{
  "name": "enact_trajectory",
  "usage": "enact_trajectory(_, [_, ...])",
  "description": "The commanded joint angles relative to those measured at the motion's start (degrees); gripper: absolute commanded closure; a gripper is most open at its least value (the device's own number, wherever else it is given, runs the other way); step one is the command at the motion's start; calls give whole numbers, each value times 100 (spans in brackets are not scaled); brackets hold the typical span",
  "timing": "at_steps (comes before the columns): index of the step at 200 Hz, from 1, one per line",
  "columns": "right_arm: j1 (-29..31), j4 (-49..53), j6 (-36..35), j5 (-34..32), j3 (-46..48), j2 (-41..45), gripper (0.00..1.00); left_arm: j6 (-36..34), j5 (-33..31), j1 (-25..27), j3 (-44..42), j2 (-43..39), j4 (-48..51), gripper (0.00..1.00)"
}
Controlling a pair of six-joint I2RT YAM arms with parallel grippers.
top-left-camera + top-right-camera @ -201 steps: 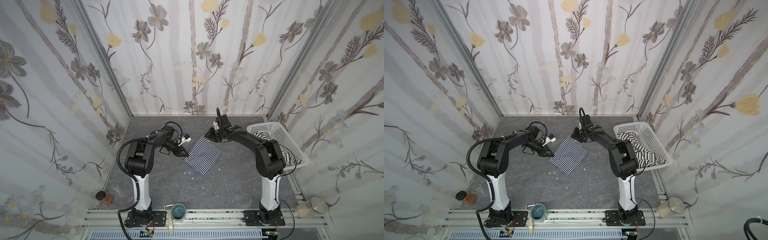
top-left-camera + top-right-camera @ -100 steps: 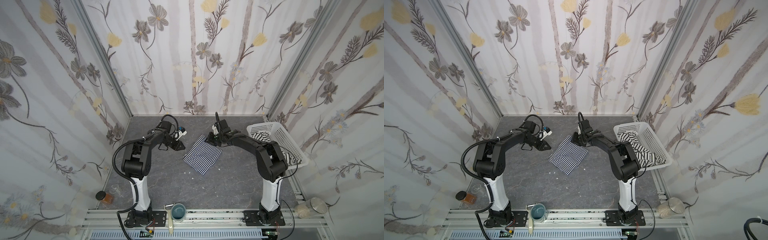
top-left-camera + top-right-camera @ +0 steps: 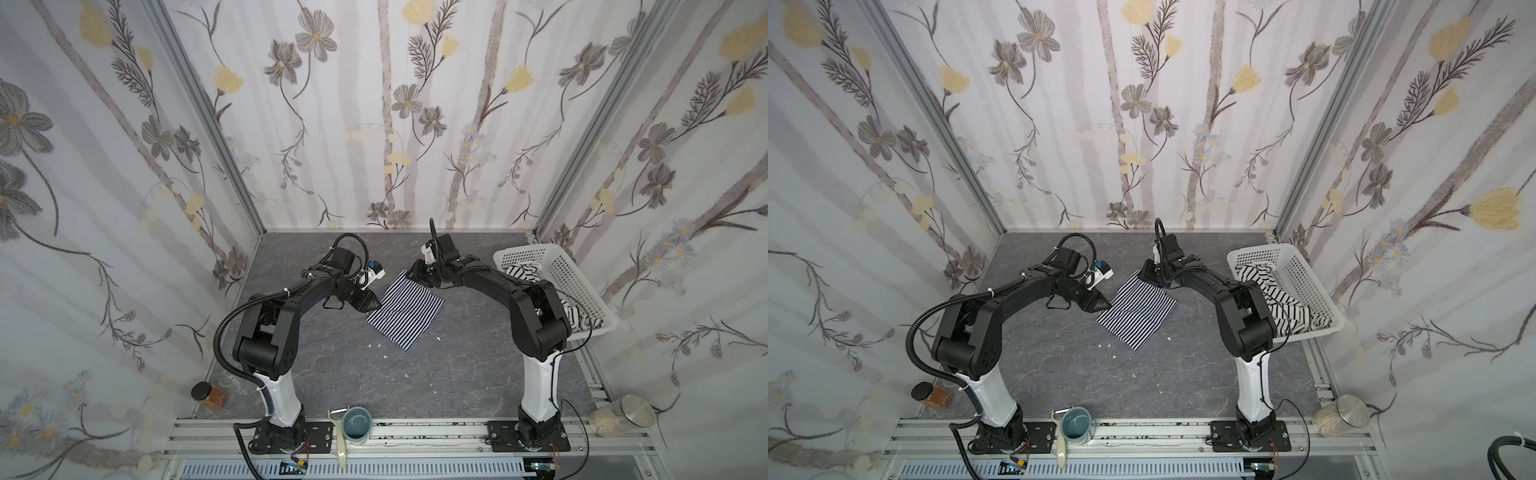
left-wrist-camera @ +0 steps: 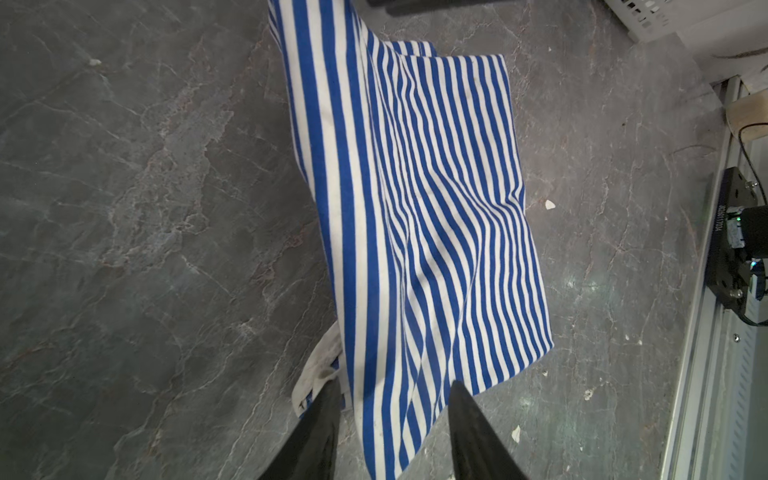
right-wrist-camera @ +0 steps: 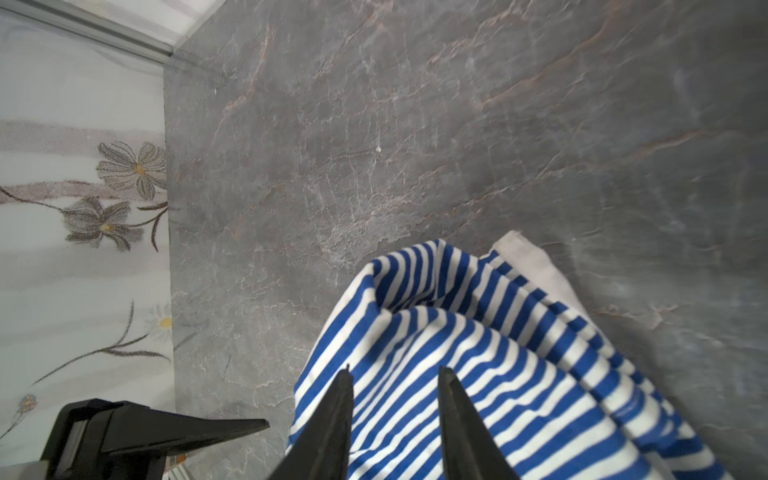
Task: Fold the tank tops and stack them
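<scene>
The navy-and-white striped tank top [image 3: 405,309] [image 3: 1136,311] lies folded in a rough rectangle in the middle of the grey table. My left gripper [image 3: 372,302] [image 4: 394,386] is at its left corner, open, with the striped cloth and a bit of white trim [image 4: 316,370] lying between the fingers. At the far corner my right gripper [image 3: 415,272] [image 5: 395,374] is open too, low over rumpled stripes [image 5: 478,345]. The white tank top with wide black stripes [image 3: 523,270] [image 3: 1266,276] is heaped in the basket.
The white perforated basket [image 3: 577,282] [image 3: 1306,282] stands at the table's right edge beside the right arm. An amber jar [image 3: 205,392], a blue-grey mug [image 3: 357,422] with a peeler [image 3: 338,434], and a glass jar [image 3: 623,419] sit along the front. Small white crumbs dot the table.
Both grippers' jaws have widened. The left gripper swung back toward the wall and returned to the top's left corner. The top's far edge now looks rumpled under the right gripper.
</scene>
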State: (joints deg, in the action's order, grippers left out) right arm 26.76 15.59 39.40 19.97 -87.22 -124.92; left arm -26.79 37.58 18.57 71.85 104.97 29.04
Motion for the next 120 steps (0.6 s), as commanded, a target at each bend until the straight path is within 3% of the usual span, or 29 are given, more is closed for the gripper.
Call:
enact_trajectory(1, [-24, -9, -105, -27, -128, 66, 64, 47, -169, 66, 365, 180, -164, 55])
enact_trajectory(37, [-114, -30, -91, -140, 249, 373, 63, 204, -545, 340, 1359, 812, -162, 49])
enact_trajectory(77, [-328, -541, 65, -155, 1465, 1118, 63, 209, -956, 658, 2297, 1526, -153, 42])
enact_trajectory(120, [-452, -969, 180, -164, 2719, 1945, 63, 174, -1127, 840, 2982, 2144, -135, 41])
